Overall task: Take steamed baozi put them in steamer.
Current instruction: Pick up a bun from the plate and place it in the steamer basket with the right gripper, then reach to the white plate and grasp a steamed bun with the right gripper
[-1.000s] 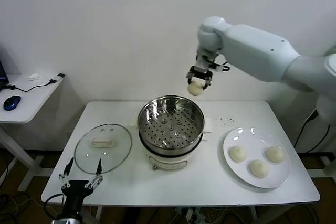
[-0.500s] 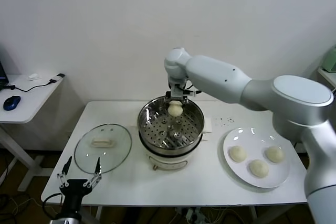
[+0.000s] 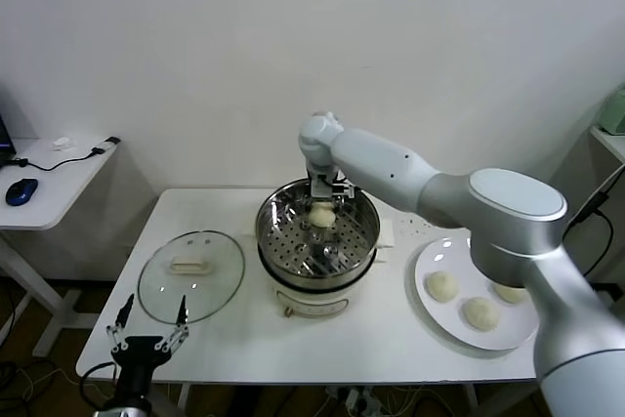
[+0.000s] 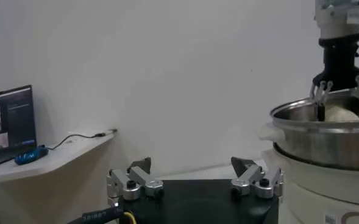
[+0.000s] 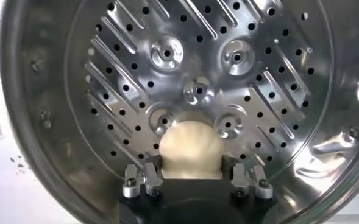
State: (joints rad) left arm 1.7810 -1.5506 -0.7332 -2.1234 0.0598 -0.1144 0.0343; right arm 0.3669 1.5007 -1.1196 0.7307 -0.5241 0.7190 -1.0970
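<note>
Steamer mouth: the right arm (image 3: 410,178) reaches across the far rim of the steamer (image 3: 317,231); its right gripper (image 3: 321,208) hangs inside, fingers (image 5: 144,180) spread either side of a baozi (image 5: 190,150).
Steamer floor: the near and left parts of the perforated floor lie bare.
Left of steamer: the glass lid (image 3: 191,274) lies flat on the worktop (image 3: 244,344), with a narrow bare strip between them.
Right of steamer: the plate (image 3: 444,314) holds three baozi, the forearm passing above it.
Front edge: bare worktop; the left gripper (image 3: 148,334) sits at its near left corner, fingers apart.
</note>
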